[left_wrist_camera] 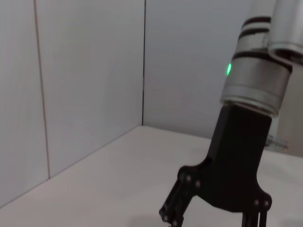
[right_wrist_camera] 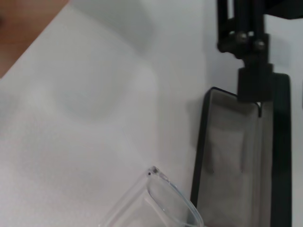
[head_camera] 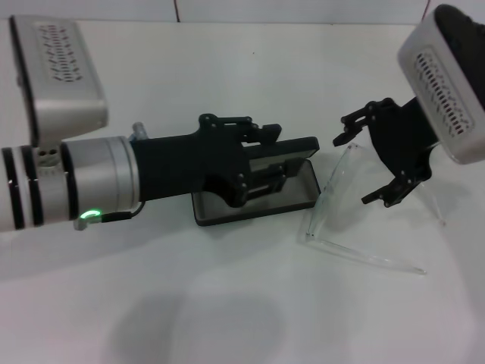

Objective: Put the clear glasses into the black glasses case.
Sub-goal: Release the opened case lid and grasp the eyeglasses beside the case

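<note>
The black glasses case (head_camera: 227, 216) lies open in the middle of the table, its grey lining (right_wrist_camera: 222, 156) showing and its lid raised at the far side. My left gripper (head_camera: 265, 161) reaches over it, open, one finger (right_wrist_camera: 253, 75) coming down at the line between lining and lid. The clear glasses (head_camera: 333, 186) stand just right of the case with their arms spread toward the front right; one corner of them (right_wrist_camera: 163, 201) shows beside the case rim. My right gripper (head_camera: 362, 168) hovers open behind the lens, between the arms, holding nothing.
The white table (head_camera: 227, 303) is bordered by pale walls (left_wrist_camera: 85, 71) at the back. The right arm's black gripper body (left_wrist_camera: 236, 161) shows at the lower right of the left wrist view, its fingers (left_wrist_camera: 176, 208) spread.
</note>
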